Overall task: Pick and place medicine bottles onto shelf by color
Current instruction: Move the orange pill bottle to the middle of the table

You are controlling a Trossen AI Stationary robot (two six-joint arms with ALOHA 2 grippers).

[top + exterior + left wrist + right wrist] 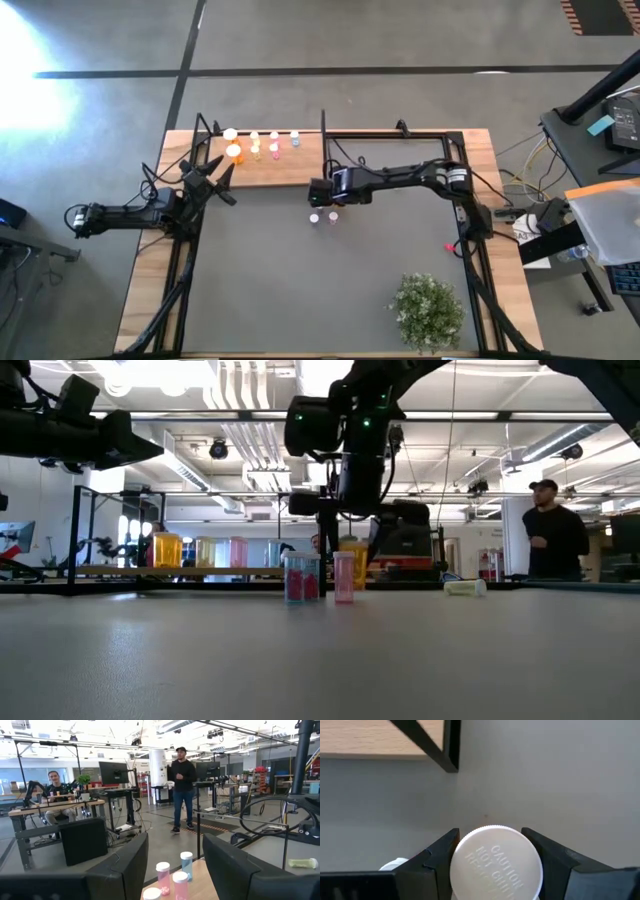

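Overhead arrangement. The dark grey table mat [300, 280] covers most of the wooden table [150, 290]. A light-brown wooden shelf [265, 165] lies along the mat's 12 o'clock edge, toward 11 o'clock, with a thin black post [323, 135] at its corner nearest the table's middle. On the shelf stand small white-capped medicine bottles [262, 143]: orange ones toward 9 o'clock, then yellow, pink and a blue one toward 3 o'clock. Near the mat's centre, just off the shelf toward 5 o'clock, two bottles stand side by side, one with a blue body [300, 577] and one pink [344, 577]. A green bushy plant [428, 312] sits on the mat at 5 o'clock.
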